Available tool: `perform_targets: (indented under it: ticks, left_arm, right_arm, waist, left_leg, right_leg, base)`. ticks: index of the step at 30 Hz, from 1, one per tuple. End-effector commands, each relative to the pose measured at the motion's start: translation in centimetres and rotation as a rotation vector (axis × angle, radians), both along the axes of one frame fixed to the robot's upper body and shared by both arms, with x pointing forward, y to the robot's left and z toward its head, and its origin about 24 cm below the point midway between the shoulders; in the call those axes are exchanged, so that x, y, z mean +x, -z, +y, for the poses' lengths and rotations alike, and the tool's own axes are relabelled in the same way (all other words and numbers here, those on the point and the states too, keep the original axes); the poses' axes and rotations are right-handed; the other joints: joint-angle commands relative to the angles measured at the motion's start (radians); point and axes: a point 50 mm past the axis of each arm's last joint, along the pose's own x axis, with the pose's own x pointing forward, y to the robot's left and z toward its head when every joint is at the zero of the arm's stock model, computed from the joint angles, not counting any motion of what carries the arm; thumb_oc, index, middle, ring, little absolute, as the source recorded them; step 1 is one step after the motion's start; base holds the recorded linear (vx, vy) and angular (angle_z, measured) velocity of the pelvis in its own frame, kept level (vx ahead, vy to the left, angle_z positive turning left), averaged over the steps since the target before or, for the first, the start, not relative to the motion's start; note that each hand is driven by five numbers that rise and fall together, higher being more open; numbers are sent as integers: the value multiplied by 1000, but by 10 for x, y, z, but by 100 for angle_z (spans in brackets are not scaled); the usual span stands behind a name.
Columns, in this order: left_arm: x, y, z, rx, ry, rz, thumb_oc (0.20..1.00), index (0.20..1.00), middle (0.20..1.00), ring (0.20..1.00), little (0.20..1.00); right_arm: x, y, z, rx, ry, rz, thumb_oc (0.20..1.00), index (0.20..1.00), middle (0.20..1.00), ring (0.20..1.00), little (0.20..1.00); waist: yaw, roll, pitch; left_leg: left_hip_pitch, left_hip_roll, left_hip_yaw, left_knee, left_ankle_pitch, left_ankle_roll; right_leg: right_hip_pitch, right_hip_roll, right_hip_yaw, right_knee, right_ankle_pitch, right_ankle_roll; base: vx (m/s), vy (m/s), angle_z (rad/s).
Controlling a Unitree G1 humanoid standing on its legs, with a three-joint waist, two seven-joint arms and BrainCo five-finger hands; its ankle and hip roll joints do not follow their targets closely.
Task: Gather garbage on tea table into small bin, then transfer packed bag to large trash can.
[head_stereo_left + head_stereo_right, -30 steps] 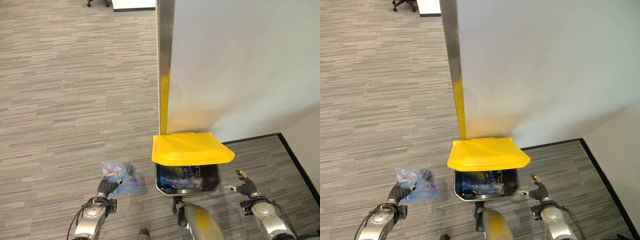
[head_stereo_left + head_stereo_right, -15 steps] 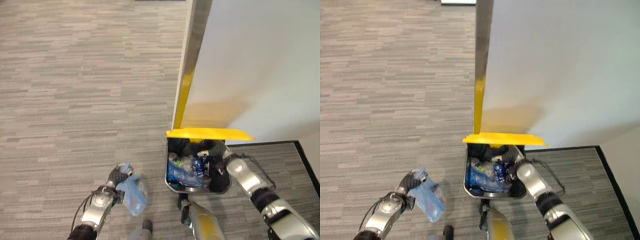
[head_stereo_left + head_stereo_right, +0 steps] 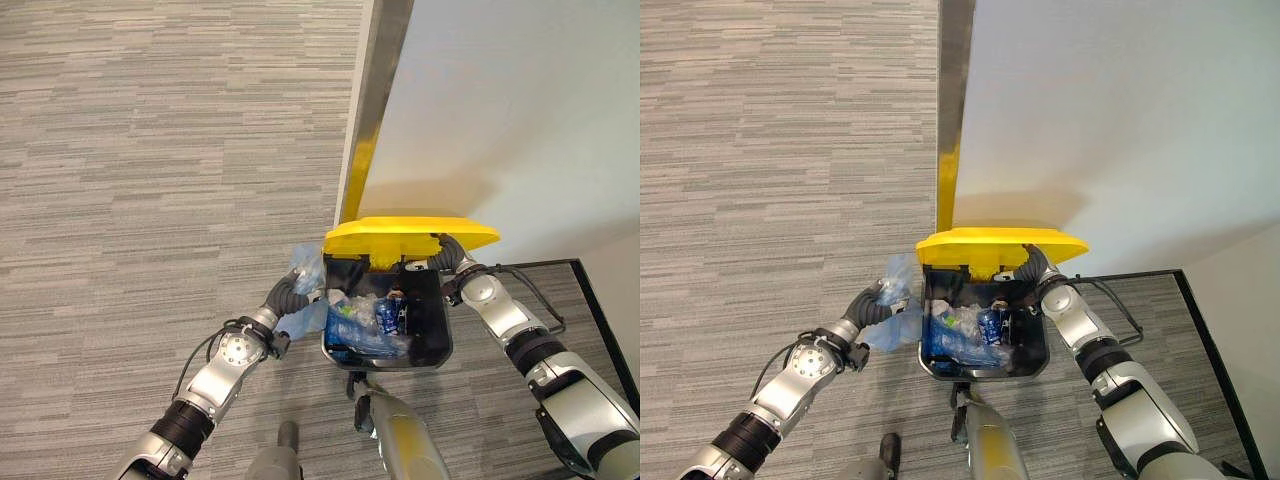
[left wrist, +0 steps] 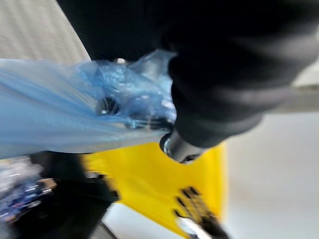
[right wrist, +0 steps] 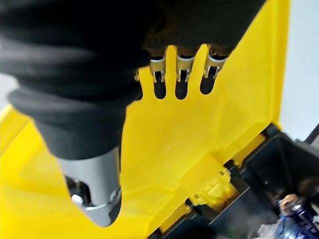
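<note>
The left hand (image 3: 288,297) gripped the blue bag (image 3: 306,270) just beside the bin's (image 3: 438,340) left rim; the right hand's (image 5: 149,45) straight fingers (image 5: 180,74) propped the yellow lid (image 3: 410,233) up.

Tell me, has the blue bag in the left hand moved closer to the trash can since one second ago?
Yes. The blue bag in the left hand was apart from the trash can; now it is at the can's left rim.
</note>
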Motion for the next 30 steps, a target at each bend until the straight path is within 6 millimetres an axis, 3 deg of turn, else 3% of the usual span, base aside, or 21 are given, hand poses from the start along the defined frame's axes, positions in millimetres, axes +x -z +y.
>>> perform_targets:
  ticks: [1,8,12,15,18,19,25,26,27,30]
  left_arm:
    - [-2,-46,-21,-75,130,-218,200,200,200,200,200]
    - [1,-77,-60,-129,244,-326,200,200,200,200,200]
    - [5,-77,-64,-130,236,-327,200,200,200,200,200]
    - [10,-70,-66,-84,207,-313,200,200,200,200,200]
    - [29,-35,-63,72,121,-206,200,200,200,200,200]
    - [41,-24,-63,149,69,-168,200,200,200,200,200]
    - [57,-2,-58,336,15,-98,200,200,200,200,200]
    - [59,2,-55,376,3,-89,558,558,558,558,558]
    - [60,7,-49,406,-15,-69,1000,1000,1000,1000,1000]
    - [59,17,-39,443,-45,-38,1000,1000,1000,1000,1000]
  right_arm:
    - [20,-52,11,14,-42,-187,1000,1000,1000,1000,1000]
    - [31,-67,22,24,-46,-212,1000,1000,1000,1000,1000]
    - [33,-71,27,19,-55,-222,1000,1000,1000,1000,1000]
    - [36,-76,34,12,-62,-227,1000,1000,1000,1000,1000]
    - [39,-82,47,1,-84,-237,1000,1000,1000,1000,1000]
    - [41,-92,54,-9,-95,-265,1000,1000,1000,1000,1000]
    - [39,-111,72,30,-161,-338,1000,1000,1000,1000,1000]
    - [38,-112,75,34,-175,-348,1000,1000,1000,1000,1000]
    - [36,-113,79,37,-195,-354,1000,1000,1000,1000,1000]
    - [34,-109,77,37,-202,-346,1000,1000,1000,1000,1000]
  waist:
    - [7,-19,-40]
    - [-20,-11,-55]
    - [-24,-11,-54]
    - [-24,-10,-52]
    - [-38,-7,-34]
    - [-48,-3,-5]
    - [-79,1,40]
    - [-84,2,44]
    - [-91,3,50]
    - [-100,6,52]
  left_leg:
    - [78,-65,0,50,-167,38]
    - [96,-66,8,37,-168,43]
    - [102,-67,11,30,-165,42]
    - [110,-67,27,20,-165,42]
    - [117,-70,48,16,-166,41]
    - [98,-74,55,26,-164,42]
    - [56,-83,62,56,-165,45]
    - [51,-84,63,61,-167,47]
    - [40,-87,66,71,-170,48]
    - [20,-92,63,95,-177,50]
  right_leg:
    - [-13,-49,-5,-129,161,131]
    - [-10,-43,-2,-129,161,129]
    - [-8,-44,-11,-130,161,131]
    - [-9,-51,-32,-123,157,133]
    - [-26,-63,-43,-106,153,136]
    - [-50,-66,-44,-93,152,129]
    - [-88,-71,-35,-76,153,125]
    - [-93,-71,-33,-76,153,126]
    - [-102,-70,-28,-74,154,127]
    - [-113,-67,-8,-73,157,126]
  base:
    - [1,10,-15]
    - [0,1,-1]
    - [4,-2,-3]
    - [6,14,-14]
    - [-27,34,-33]
    - [-89,40,-14]
    - [-31,28,-9]
    - [16,46,-4]
    - [11,38,-5]
    - [15,27,-2]
